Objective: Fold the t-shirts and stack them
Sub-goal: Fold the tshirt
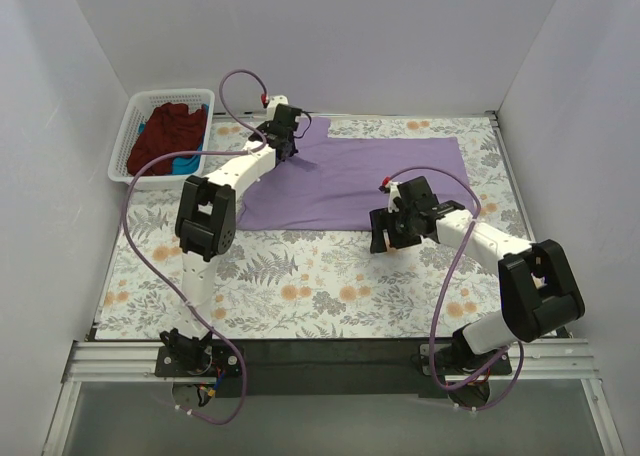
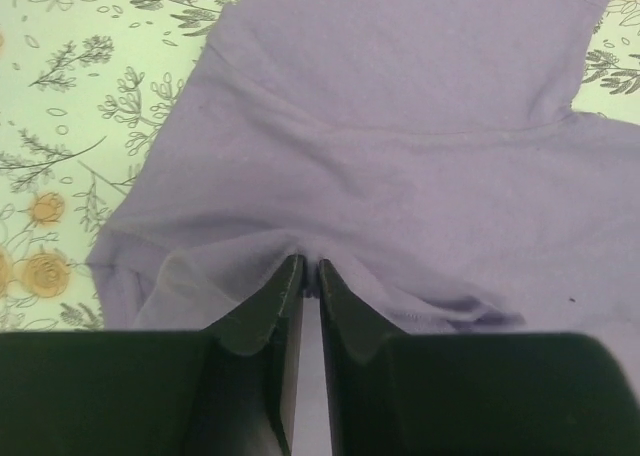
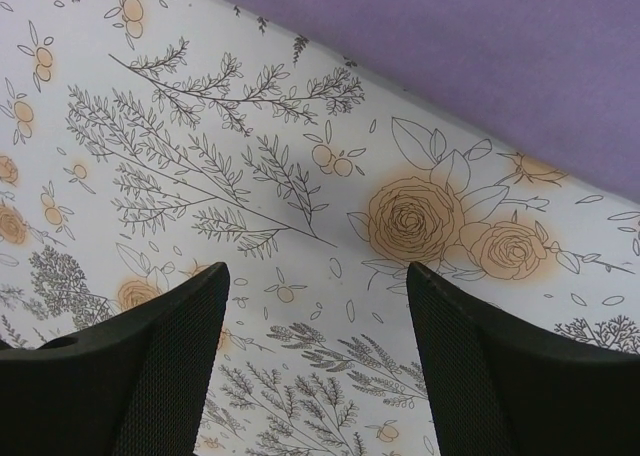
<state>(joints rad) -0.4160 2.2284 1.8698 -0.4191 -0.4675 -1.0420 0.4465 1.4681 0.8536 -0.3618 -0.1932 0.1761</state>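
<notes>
The lavender t-shirt [image 1: 370,181] lies spread flat on the floral table cover. My left gripper [image 1: 288,148] is at its far left corner by the sleeve. In the left wrist view its jaws [image 2: 310,268] are pinched together on a fold of the lavender cloth [image 2: 400,126], which bunches up at the tips. My right gripper [image 1: 390,238] hovers open just off the shirt's near edge. Only the flowered cover shows between its fingers [image 3: 318,286], and the shirt's edge [image 3: 480,46] lies beyond them. A dark maroon t-shirt [image 1: 165,131] and a blue one [image 1: 185,164] lie crumpled in the basket.
A white lattice basket [image 1: 122,158] stands at the far left of the table, next to the left wall. The floral cover [image 1: 300,276] spreads in front of the lavender shirt. White walls close in both sides and the back.
</notes>
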